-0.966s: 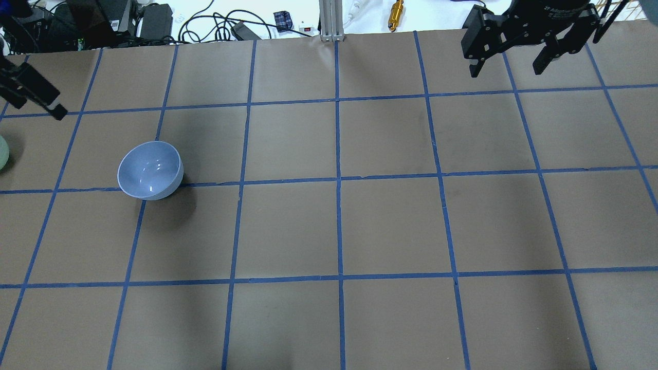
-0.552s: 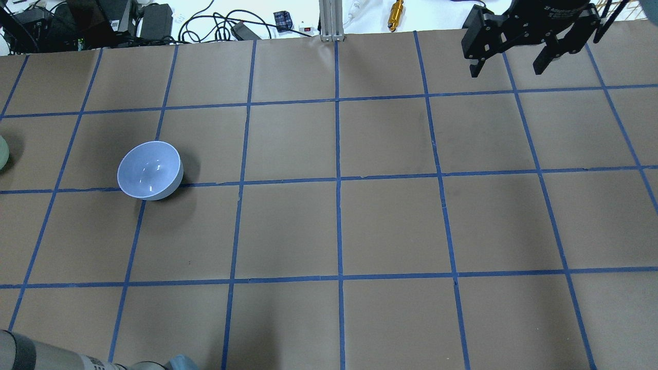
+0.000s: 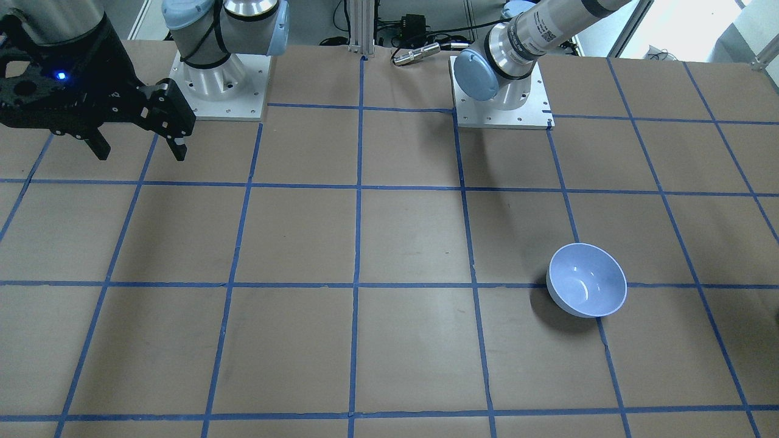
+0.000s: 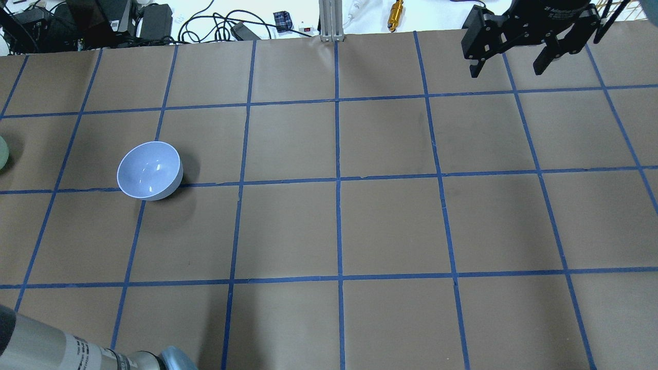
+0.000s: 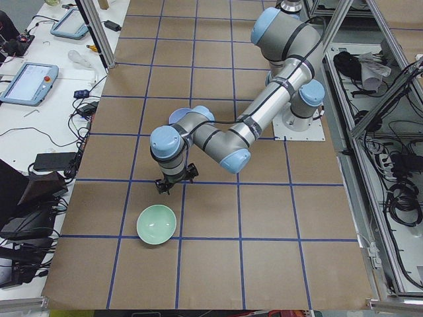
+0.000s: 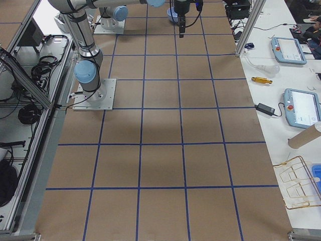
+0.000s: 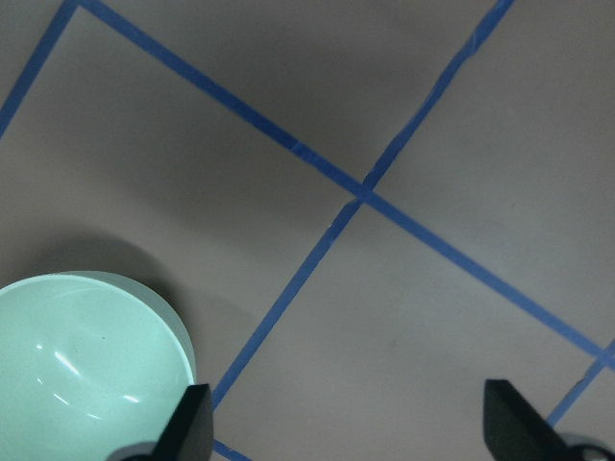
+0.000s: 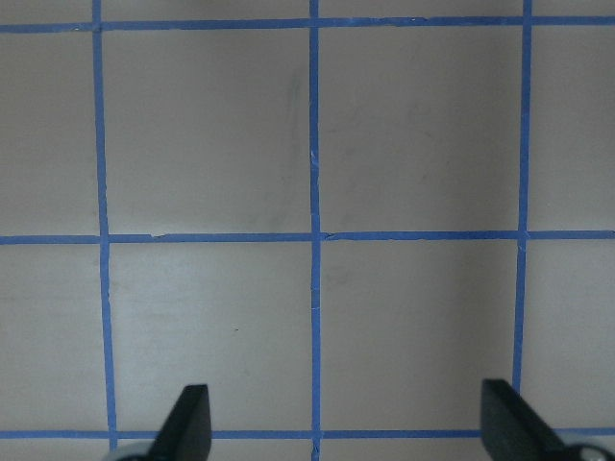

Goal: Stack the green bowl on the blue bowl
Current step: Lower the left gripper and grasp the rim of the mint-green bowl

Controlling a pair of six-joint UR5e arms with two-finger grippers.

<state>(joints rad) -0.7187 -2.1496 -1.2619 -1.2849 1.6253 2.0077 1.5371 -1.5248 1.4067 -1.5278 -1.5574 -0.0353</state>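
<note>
The green bowl (image 5: 156,224) stands upright near the table's left end. It is only a sliver at the edge of the overhead view (image 4: 1,153), and it fills the lower left of the left wrist view (image 7: 86,355). My left gripper (image 5: 175,183) hovers just beyond it. Its fingers (image 7: 192,423) are wide apart and empty, so it is open, with the bowl off to one side. The blue bowl (image 4: 149,170) stands upright and empty, also in the front view (image 3: 587,280). My right gripper (image 4: 509,51) is open and empty, high at the far right, and also shows in the front view (image 3: 140,149).
The brown table (image 4: 339,226) is marked with a blue tape grid. Cables, boxes and a brass part (image 4: 396,14) lie beyond its far edge. My left forearm (image 4: 67,349) crosses the overhead view's bottom-left corner. The arm bases (image 3: 502,103) are bolted to the robot's side of the table.
My left gripper has left the overhead view at its left edge. The left forearm has come in at the bottom-left corner. The bowls and the right gripper have not moved.
</note>
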